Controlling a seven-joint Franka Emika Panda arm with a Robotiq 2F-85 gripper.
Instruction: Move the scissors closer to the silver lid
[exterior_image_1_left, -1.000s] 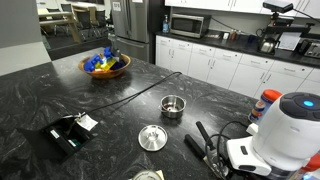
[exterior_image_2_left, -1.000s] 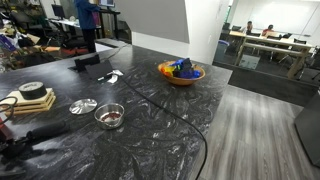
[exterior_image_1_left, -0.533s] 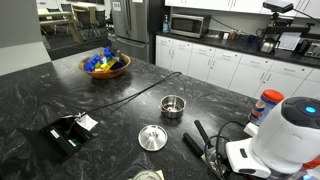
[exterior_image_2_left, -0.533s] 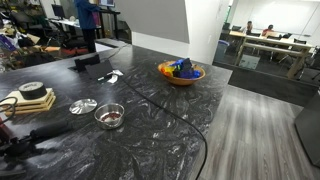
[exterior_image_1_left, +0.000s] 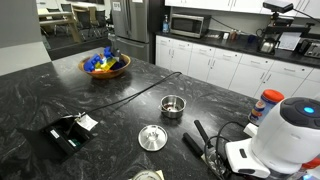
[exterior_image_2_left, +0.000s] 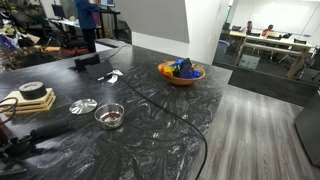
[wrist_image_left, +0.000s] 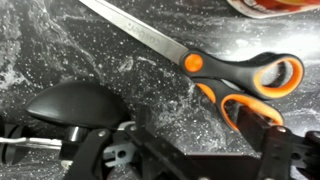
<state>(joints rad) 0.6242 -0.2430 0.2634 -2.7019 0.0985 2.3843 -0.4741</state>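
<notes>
The scissors lie flat on the dark marble counter in the wrist view, with a long silver blade and orange-and-black handle loops. My gripper is open and empty, low over the counter just beside the handles. Its right finger is at the lower orange loop. The silver lid, a flat round disc with a small knob, lies on the counter and shows in both exterior views. The lid is out of the wrist view. In the exterior views the scissors and gripper are too dark and small to make out.
A small open steel pot stands near the lid, also in an exterior view. A bulky black-handled tool lies left of my gripper. A bowl of colourful items and a black cable are on the counter.
</notes>
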